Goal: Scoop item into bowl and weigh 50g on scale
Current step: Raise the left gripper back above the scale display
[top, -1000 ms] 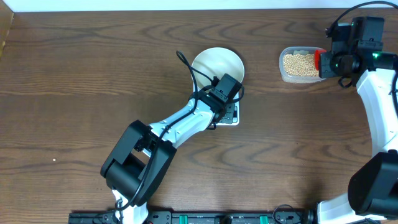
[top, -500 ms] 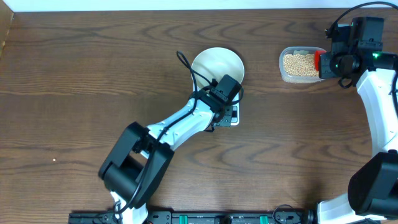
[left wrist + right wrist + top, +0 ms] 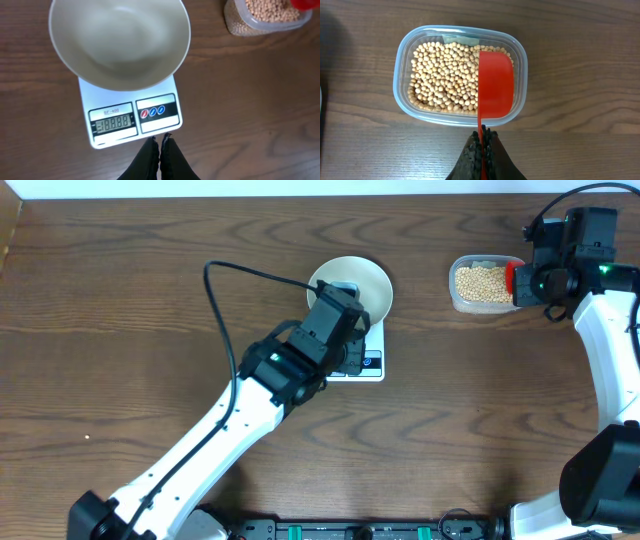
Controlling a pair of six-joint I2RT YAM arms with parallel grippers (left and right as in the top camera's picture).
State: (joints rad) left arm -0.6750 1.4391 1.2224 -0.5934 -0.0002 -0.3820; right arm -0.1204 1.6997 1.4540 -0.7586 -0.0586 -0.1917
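left wrist: left pincer [image 3: 161, 142] closed, empty, near scale [image 3: 131, 118] front; right wrist: right pincer [image 3: 482, 136] clamps red scoop [image 3: 495, 82] over beans [image 3: 445, 75].

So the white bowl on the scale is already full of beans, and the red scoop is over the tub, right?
No, the bowl on the scale is empty, as the left wrist view shows. The red scoop is over the tub.

A dark brown wooden table [image 3: 120, 300] with pronounced grain is seen throughout. A pale white strip [image 3: 250, 188] is visible beyond its far edge. Soft, even light is cast.
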